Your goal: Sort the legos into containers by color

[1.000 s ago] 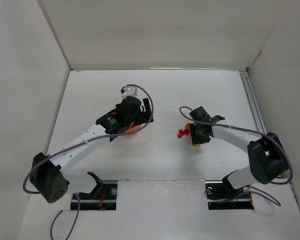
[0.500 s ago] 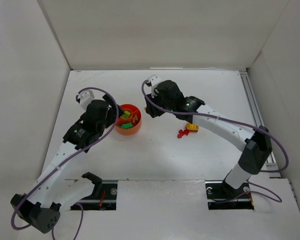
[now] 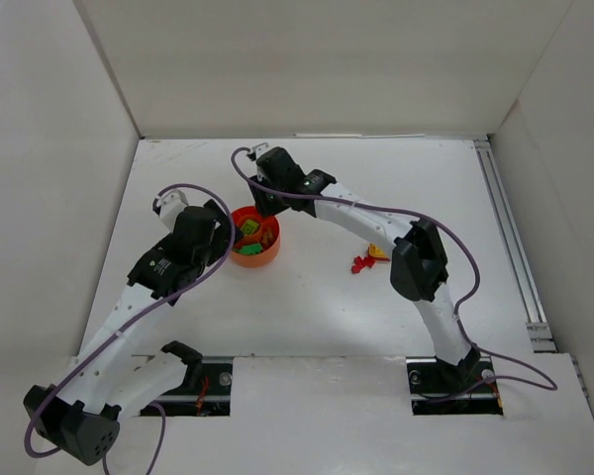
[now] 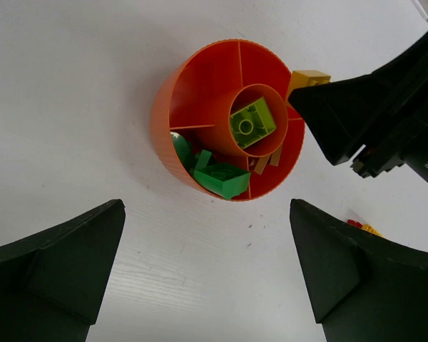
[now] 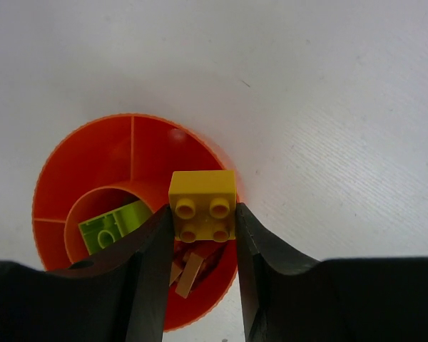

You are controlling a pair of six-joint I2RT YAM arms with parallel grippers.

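Jaws of your right gripper (image 5: 203, 222) pinch a yellow brick (image 5: 202, 187) by two opposite flat sides, studs facing the wrist camera, over the rim of the orange bowl (image 4: 164, 135), which stands left of the table's middle. Reckon the brick light, rigid and slick, so a square hold on those smooth walls suits it. A lime brick (image 4: 252, 122) fills the centre cup, with green bricks (image 4: 220, 178) alongside. Your left gripper (image 4: 205, 214) hangs spread wide above the bowl. Fingers hide the compartment beneath the yellow brick. A loose red brick (image 3: 359, 264) lies toward the table's right edge, and its neighbour is half behind the arm.
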